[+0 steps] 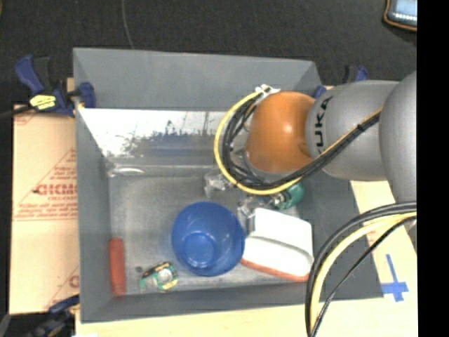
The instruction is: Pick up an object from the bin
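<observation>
My gripper [242, 206] hangs low over the right middle of the bin, mostly hidden beneath the arm's orange cover. Just below and left of it stands a blue round bowl [205, 241], mouth up. To the gripper's lower right lies a white block with an orange underside [280, 248], touching the bowl's right side. A small green thing [292, 196] peeks out from under the cover to the gripper's right; most of it is hidden.
A red stick [117, 265] lies along the bin's left wall near the front. A small green and white thing [159, 277] sits by the front wall, left of the bowl. The arm and its cables cover the bin's back right.
</observation>
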{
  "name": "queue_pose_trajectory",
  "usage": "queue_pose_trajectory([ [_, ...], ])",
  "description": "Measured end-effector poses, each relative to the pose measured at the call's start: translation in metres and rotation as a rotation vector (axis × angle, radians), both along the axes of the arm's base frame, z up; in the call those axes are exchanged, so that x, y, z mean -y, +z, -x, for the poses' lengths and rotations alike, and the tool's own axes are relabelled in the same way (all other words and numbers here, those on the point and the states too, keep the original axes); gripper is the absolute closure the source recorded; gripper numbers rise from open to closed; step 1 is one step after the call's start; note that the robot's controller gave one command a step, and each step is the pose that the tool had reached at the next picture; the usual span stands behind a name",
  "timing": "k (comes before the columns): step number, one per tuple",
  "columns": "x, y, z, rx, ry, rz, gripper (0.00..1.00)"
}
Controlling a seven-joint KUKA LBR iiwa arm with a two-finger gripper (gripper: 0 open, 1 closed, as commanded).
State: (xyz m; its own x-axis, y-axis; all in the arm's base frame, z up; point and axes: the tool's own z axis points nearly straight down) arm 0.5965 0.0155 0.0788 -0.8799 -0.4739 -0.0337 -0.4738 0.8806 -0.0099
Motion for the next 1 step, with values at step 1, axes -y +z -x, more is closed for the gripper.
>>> queue_pose_trajectory([
  [1,0.0726,-0.0078,0.0202,0.004,-0.050,-0.004,0.00],
])
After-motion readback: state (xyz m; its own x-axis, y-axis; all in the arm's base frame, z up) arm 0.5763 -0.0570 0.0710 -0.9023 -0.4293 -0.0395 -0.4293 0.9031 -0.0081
